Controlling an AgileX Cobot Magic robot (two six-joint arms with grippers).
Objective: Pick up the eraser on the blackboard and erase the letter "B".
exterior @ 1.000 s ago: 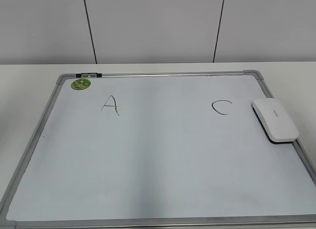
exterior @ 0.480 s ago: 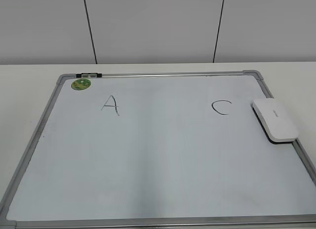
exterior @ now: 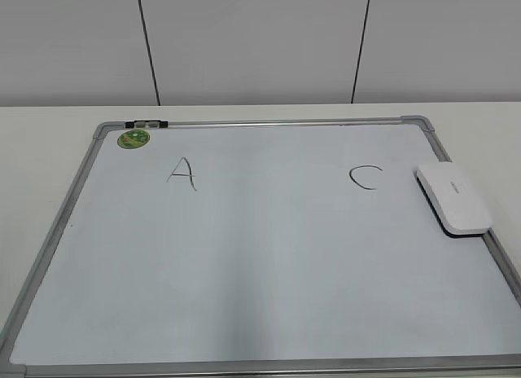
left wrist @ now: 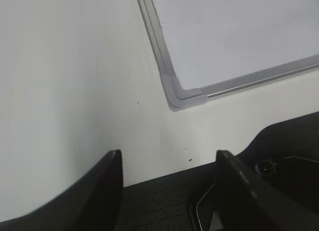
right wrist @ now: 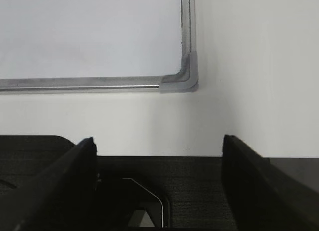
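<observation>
The eraser [exterior: 453, 198] lies at the right edge of the board [exterior: 244, 296], in the right middle of the outside picture. Part of it sits over the grey frame. Its white top faces up and its dark side is down, so it is ready to wipe. Nothing is holding it.

Just left of the eraser is the letter C [exterior: 366, 177]. Far over on the upper left of the board is the letter A [exterior: 182, 173]. The space between them is bare. No letter B can be seen there, so I think the wiping is done and the eraser has been set down out of the way.

A small green sticker [exterior: 133, 138] sits in the board's upper left corner.

No arm shows in the outside picture. The left gripper [left wrist: 167, 166] hangs over the table by one grey corner of the board, fingers spread wide and holding nothing. The right gripper [right wrist: 157, 151] hangs by another corner, also spread wide and empty. Both look parked away from the board.
</observation>
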